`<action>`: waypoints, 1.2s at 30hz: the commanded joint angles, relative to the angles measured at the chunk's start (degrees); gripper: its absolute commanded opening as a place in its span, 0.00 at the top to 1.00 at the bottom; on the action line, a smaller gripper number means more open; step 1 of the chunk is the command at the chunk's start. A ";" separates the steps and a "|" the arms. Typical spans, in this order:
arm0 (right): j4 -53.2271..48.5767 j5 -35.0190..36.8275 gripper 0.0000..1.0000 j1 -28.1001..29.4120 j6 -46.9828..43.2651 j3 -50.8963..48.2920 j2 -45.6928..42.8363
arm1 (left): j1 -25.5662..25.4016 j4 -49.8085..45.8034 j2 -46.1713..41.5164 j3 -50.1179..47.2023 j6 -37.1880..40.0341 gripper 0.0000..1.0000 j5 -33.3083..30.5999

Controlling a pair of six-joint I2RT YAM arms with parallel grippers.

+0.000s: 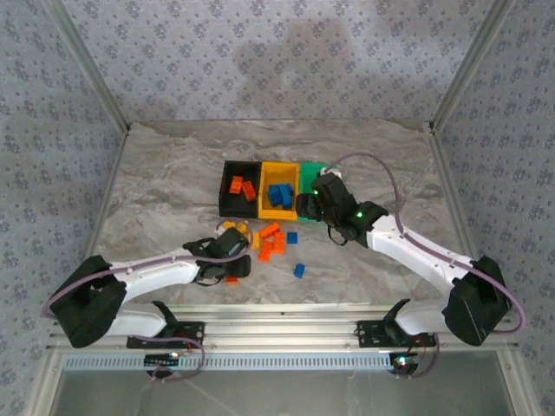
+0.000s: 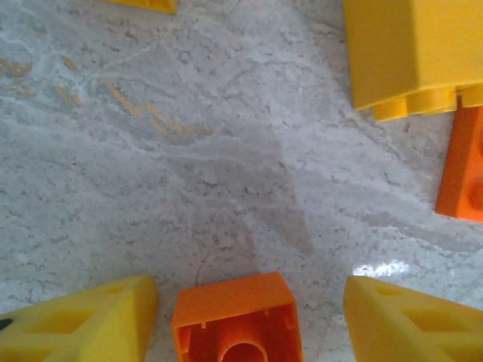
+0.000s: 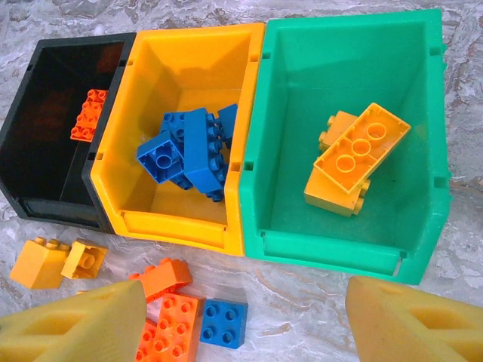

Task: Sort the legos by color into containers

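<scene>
I'm hovering the left gripper (image 2: pixel 249 286) low over an orange brick (image 2: pixel 238 320) that's lying hollow side up on the table (image 2: pixel 189 151). Jaws are open with a gap on each side, so nothing's gripped yet. I'm lining it up like that so the fingers (image 2: pixel 83 324) can pinch its flat sides. The right gripper (image 3: pixel 243 302) is hanging open and empty just in front of the bins, looking into them. Sorting is going orange in the black bin (image 3: pixel 45 200), blue in the yellow bin (image 3: pixel 177 226) and yellow in the green bin (image 3: pixel 332 253), so I'm guessing this one's heading for black. More loose bricks (image 1: pixel 270 241) are sitting between the arms. The table's a grey marble-look top, and patterned wallpaper walls (image 1: pixel 260 52) are boxing it in.
</scene>
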 commanded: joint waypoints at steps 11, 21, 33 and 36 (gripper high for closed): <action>1.03 0.39 0.28 -1.15 1.90 -2.34 -2.71 | -3.81 -6.22 -2.31 1.19 -2.81 0.67 0.19; 2.17 0.48 0.27 -1.32 3.74 -5.33 -5.46 | 4.08 -7.19 -6.33 15.29 5.15 0.69 -7.69; 1.74 0.39 0.27 -1.55 3.92 -7.51 -6.88 | 15.04 -0.41 21.40 40.92 13.33 0.68 -11.96; 1.78 0.16 0.27 -1.62 4.01 -8.38 -7.85 | 16.22 -1.41 27.03 46.08 14.28 0.68 -13.06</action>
